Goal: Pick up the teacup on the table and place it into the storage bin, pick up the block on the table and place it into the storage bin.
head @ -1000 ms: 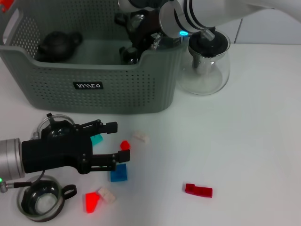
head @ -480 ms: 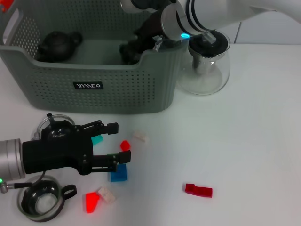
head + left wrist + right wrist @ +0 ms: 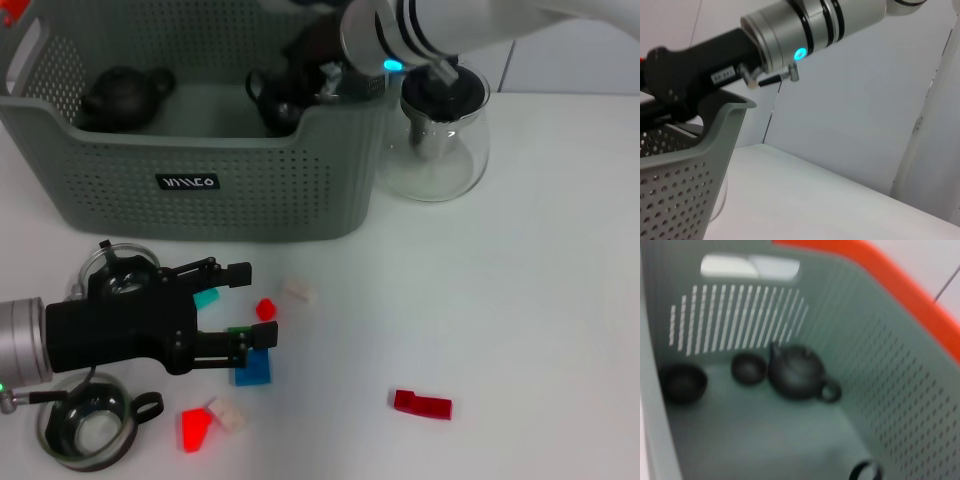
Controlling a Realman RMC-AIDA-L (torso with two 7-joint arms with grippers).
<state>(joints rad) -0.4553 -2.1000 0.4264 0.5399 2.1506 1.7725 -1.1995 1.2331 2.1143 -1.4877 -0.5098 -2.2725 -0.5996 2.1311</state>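
Note:
The grey-green storage bin stands at the back left; inside it the right wrist view shows a dark teapot and two dark cups. My right gripper hangs inside the bin's right end, above a dark cup-like shape with a handle. My left gripper rests open low over the table in front of the bin. Between its fingers lie a teal block and a small red block. A glass teacup sits at the front left; another peeks from behind the left gripper.
A glass teapot stands just right of the bin. Loose blocks lie in front: blue, red, white, and a long red one. The left wrist view shows the right arm over the bin's corner.
My right arm dipped into the bin's right end and has drawn back up a little; a handled dark cup now shows below it. The left arm has not moved.

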